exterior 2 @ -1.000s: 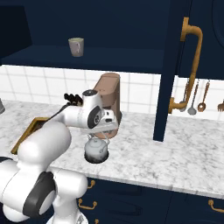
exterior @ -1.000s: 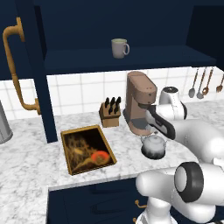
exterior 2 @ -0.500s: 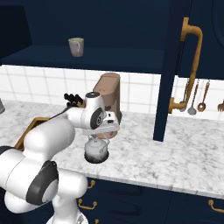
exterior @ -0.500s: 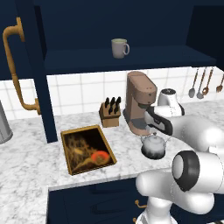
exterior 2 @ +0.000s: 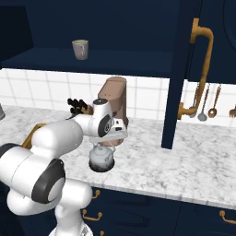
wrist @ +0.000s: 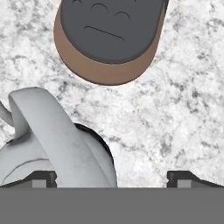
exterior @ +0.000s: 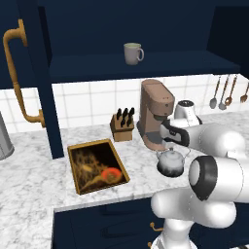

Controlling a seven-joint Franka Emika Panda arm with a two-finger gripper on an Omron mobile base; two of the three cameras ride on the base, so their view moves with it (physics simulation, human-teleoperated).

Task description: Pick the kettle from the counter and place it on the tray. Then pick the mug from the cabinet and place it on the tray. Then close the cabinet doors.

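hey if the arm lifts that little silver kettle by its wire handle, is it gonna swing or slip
The small squat silver-grey metal kettle would probably swing: its thin arched handle sits high above a rounded body. The smooth, shiny metal looks slippery, so a grip on the wide handle band seems safer than the body. The claw hovers just above it, fingers spread wide apart in the hand view.

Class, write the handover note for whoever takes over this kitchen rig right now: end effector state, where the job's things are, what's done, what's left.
End effector: open, fingers wide apart, just above the kettle, nothing held.
Kettle: on the counter, in front of the coffee machine, right of the tray.
Mug: on the cabinet shelf.
Cabinet doors: open.
Done: nothing.
Left: kettle to tray, mug to tray, close the doors.
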